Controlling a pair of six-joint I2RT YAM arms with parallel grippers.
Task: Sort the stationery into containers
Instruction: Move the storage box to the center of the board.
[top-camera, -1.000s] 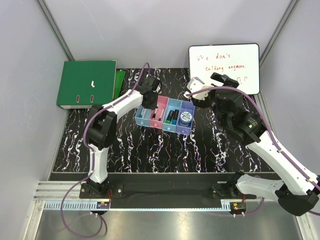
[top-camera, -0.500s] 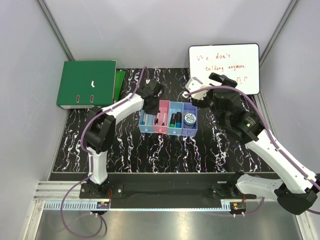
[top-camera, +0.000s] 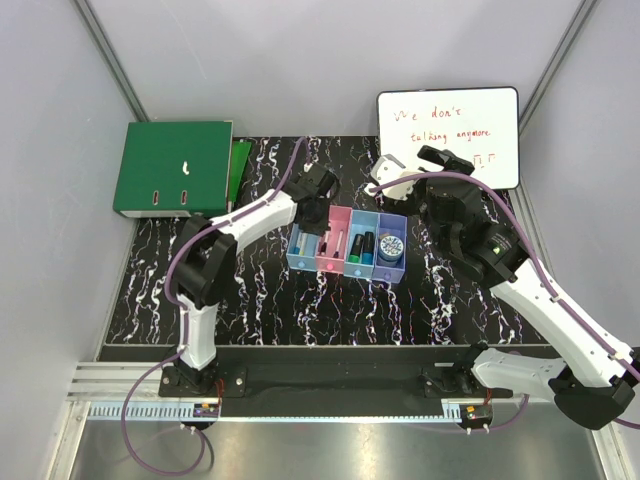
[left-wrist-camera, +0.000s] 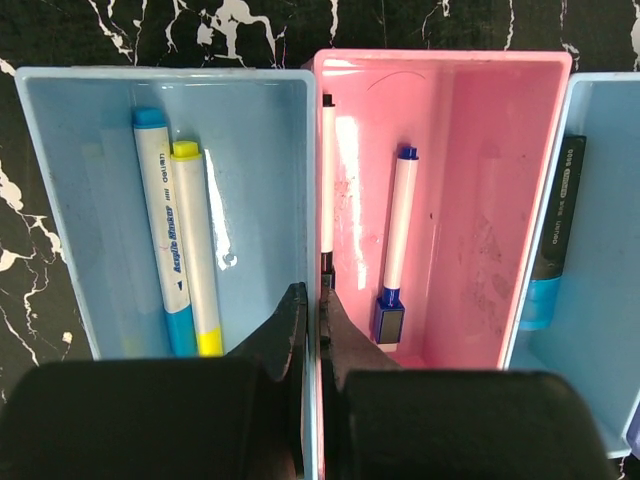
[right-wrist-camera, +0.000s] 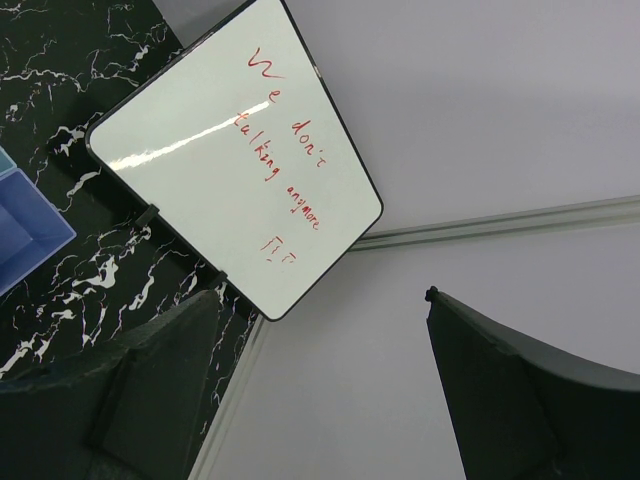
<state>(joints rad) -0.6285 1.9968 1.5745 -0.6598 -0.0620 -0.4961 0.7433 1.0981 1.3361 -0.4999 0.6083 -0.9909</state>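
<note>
The containers (top-camera: 330, 271), a joined row of light blue, pink, light blue and purple-blue bins, sit mid-table. My left gripper (top-camera: 321, 211) (left-wrist-camera: 313, 295) is shut on the wall between the first light blue bin (left-wrist-camera: 60, 200) and the pink bin (left-wrist-camera: 480, 150). In the light blue bin lie a white-and-blue marker (left-wrist-camera: 160, 225) and a yellow highlighter (left-wrist-camera: 196, 250). Two white pens (left-wrist-camera: 398, 235) are in the pink one. A black-and-blue marker (left-wrist-camera: 558, 235) rests in the third bin, and the round tin-like roll (top-camera: 390, 247) in the purple-blue one. My right gripper (top-camera: 415, 165) (right-wrist-camera: 322, 295) hangs open and empty, raised beyond the bins' right end.
A large green binder (top-camera: 172, 165) lies at the back left. A whiteboard (top-camera: 448, 135) (right-wrist-camera: 230, 150) with red writing leans at the back right, close behind the right gripper. Grey walls enclose the black marbled table (top-camera: 260, 300).
The row of bins has slid to the right and turned, carried along by the left gripper pinching its wall. The right arm has barely moved.
</note>
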